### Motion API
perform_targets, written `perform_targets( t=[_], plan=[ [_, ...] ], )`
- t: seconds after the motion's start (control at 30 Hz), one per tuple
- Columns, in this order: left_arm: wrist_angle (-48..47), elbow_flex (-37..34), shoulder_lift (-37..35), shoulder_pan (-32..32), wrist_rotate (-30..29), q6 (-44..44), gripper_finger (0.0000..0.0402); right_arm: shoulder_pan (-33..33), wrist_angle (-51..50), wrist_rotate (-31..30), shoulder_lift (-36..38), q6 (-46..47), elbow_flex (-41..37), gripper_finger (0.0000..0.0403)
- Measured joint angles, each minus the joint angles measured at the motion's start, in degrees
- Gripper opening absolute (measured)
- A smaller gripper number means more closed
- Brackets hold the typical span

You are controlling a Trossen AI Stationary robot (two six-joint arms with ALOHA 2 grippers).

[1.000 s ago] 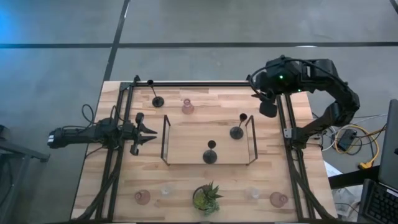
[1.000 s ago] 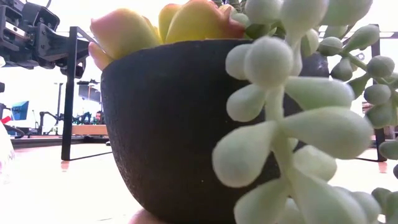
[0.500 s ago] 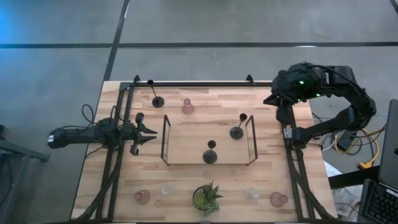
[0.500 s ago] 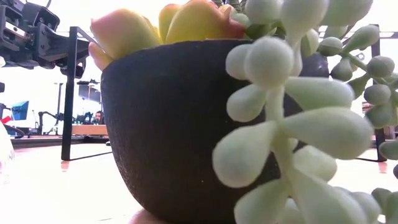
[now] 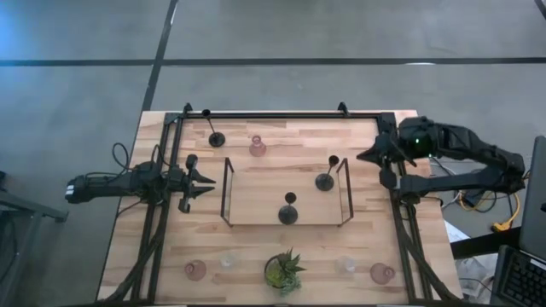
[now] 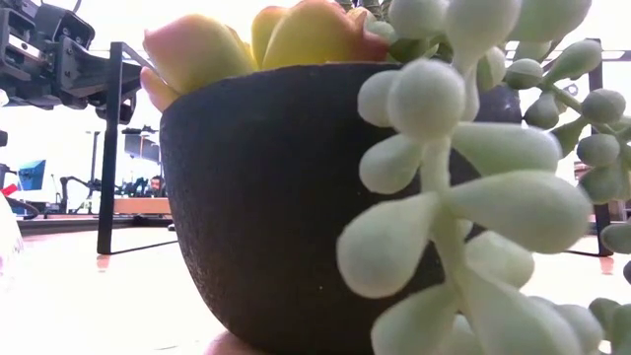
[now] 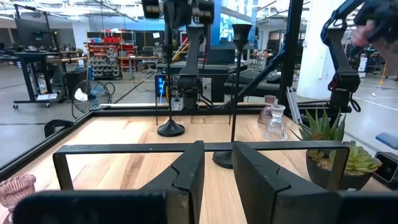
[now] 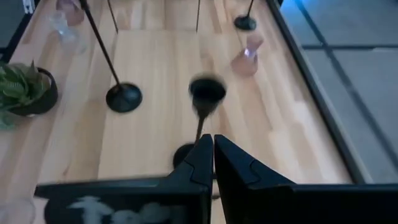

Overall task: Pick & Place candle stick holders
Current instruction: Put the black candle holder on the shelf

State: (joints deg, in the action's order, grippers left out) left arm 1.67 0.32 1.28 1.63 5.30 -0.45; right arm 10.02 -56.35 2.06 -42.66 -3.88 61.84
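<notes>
High view pictures showed the wooden desk (image 5: 256,247) with a black wire-framed tray (image 5: 285,192) at its middle. Two black candle stick holders were seen standing inside the tray, one at its near edge (image 5: 288,213) and one toward its right end (image 5: 325,180). A third black holder (image 5: 217,138) was placed at the far left of the desk, with a pink glass holder (image 5: 257,147) just to its right. Along the near edge, another pink holder (image 5: 195,270) and a small clear glass holder (image 5: 227,263) were set to the left of the potted plant (image 5: 284,271), while a clear one (image 5: 346,264) and a pink one (image 5: 381,273) were set to its right. The right hand (image 5: 373,155) was held over the right edge of the desk, just beyond the tray's right end, its fingers (image 8: 205,163) clenched together with nothing between them. The left hand (image 5: 205,179) was kept at the left side of the desk, facing the tray's left end; its fingers (image 7: 186,175) were parted and nothing was grasped.
</notes>
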Motion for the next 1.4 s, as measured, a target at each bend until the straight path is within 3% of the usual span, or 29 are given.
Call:
perform_targets(
  t=[0.3,0.53,0.87,1.4],
  plan=[
    [-0.02,0.00,0.00,0.00,0.00,0.00,0.0088,0.00,6.86,3.28,17.90,2.29,-17.50,0.0008],
    [0.00,0.00,0.00,0.00,0.00,0.00,0.0088,0.00,8.77,3.96,25.31,2.69,-17.27,0.0008],
    [0.00,0.02,0.00,0.00,0.00,0.00,0.0088,0.00,9.45,3.61,29.09,3.44,-17.29,0.0008],
    [0.00,0.02,0.00,-0.02,0.00,0.00,0.0088,0.00,9.42,3.78,29.05,3.11,-17.29,0.0008]
  ],
)
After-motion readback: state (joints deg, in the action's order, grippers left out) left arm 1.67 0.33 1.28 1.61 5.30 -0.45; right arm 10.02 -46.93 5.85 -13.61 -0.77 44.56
